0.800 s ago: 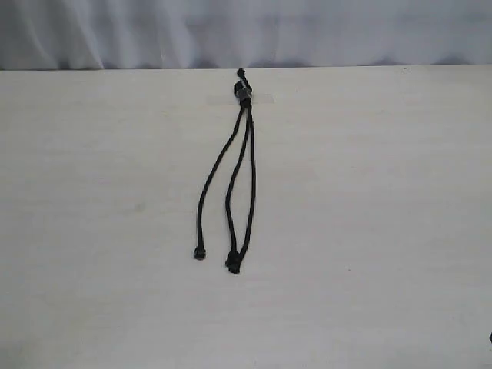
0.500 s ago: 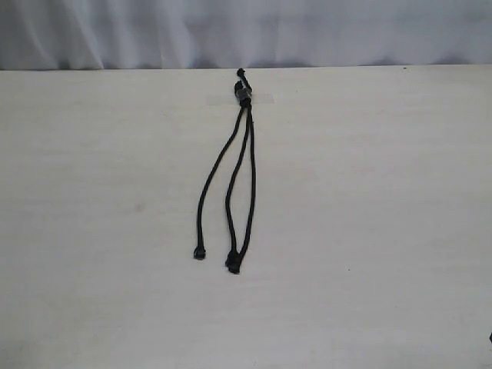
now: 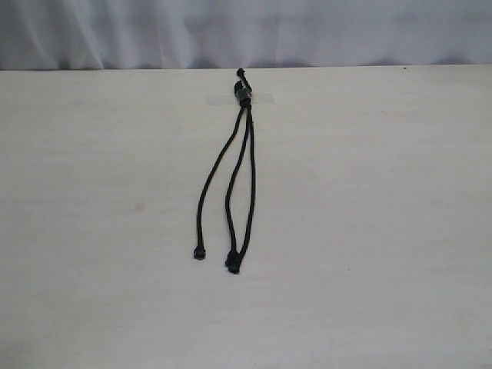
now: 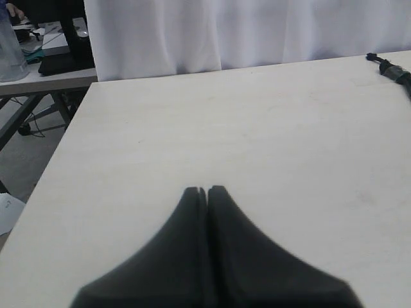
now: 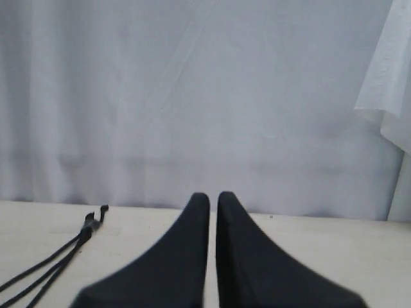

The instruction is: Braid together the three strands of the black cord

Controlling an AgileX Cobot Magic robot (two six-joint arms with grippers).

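The black cord (image 3: 245, 94) lies near the middle of the counter (image 3: 369, 231), a pale surface with a faint matte grain. Its thick bound end sits close to the far edge, just before the white, softly folded curtain (image 3: 323, 31). A short strip of clear tape (image 3: 265, 98) crosses this knotted end.

From there the three strands (image 3: 250, 165) run toward the near side, thin and dull black, like rope. They are not braided. The left strand (image 3: 206, 188) bends outward in a gentle curve and ends alone in a small knobby tip. The other two stay close together, and their tips lie one against the other – I cannot tell whether they cross there.

The left fingers (image 4: 186, 221) are smooth, dark and tapered. They are pressed together with only a thin seam between them, and they hold nothing. They hover over bare counter, well apart from the cord's knotted end.

The right fingers (image 5: 192, 221) have the same shape – almost shut, with a narrow gap between them, and empty, with the bound end to one side of them.
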